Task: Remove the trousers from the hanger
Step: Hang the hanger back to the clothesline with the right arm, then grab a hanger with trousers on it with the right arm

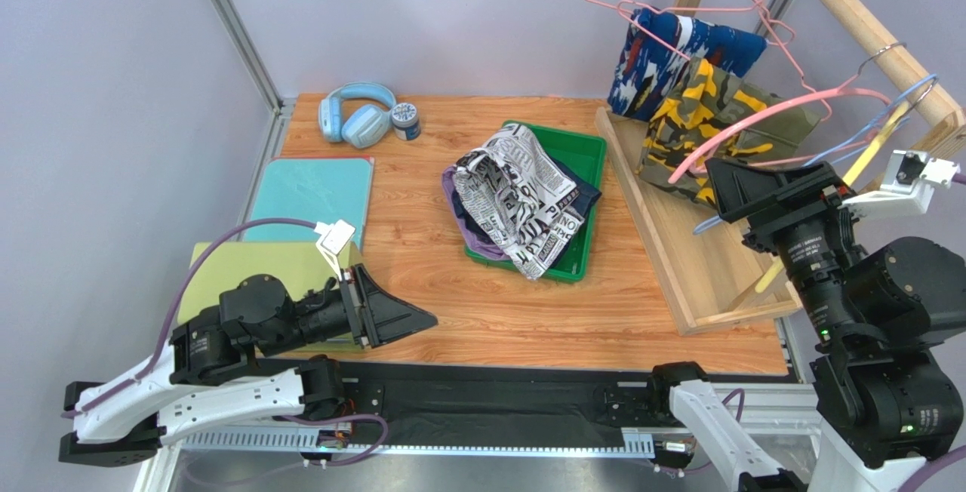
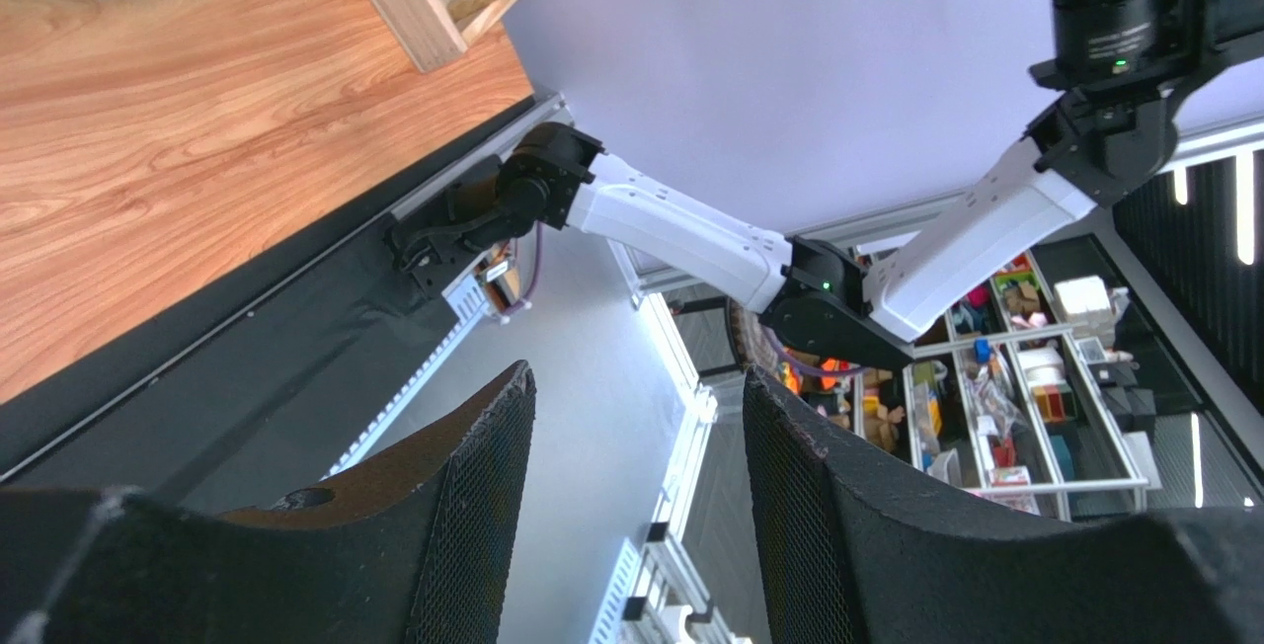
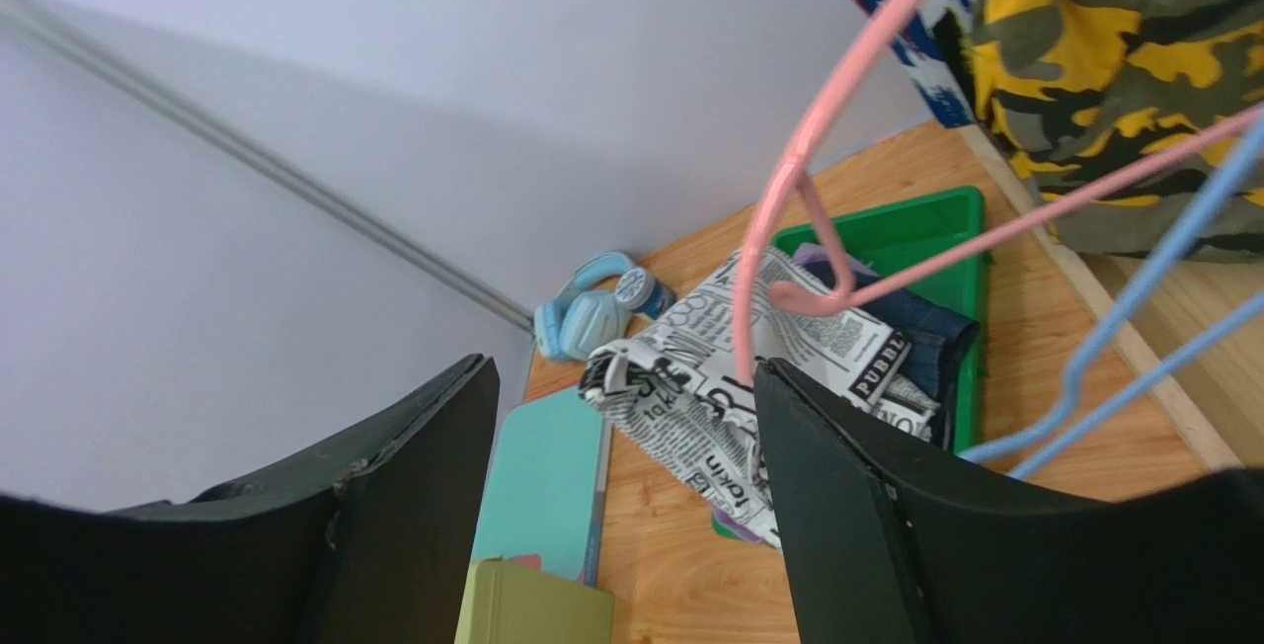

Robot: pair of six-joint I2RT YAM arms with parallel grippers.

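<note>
- Top external view: the right gripper (image 1: pixel 717 189), jaws apart and empty, sits just beside the camouflage trousers (image 1: pixel 694 116) hanging at the rack.
- A pink hanger (image 1: pixel 782 109) crosses between them.
- Abstract-print trousers (image 1: pixel 669 56) hang behind.
- Newsprint trousers (image 1: pixel 516 192) lie in the green tray (image 1: pixel 587 150).
- The left gripper (image 1: pixel 422 320) is apart, empty and far off.

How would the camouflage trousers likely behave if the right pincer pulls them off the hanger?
Probably floppy: the camouflage trousers hang in soft folds. Likely light, being small thin cloth. They might snag, since the pink hanger crosses right in front of them.
</note>
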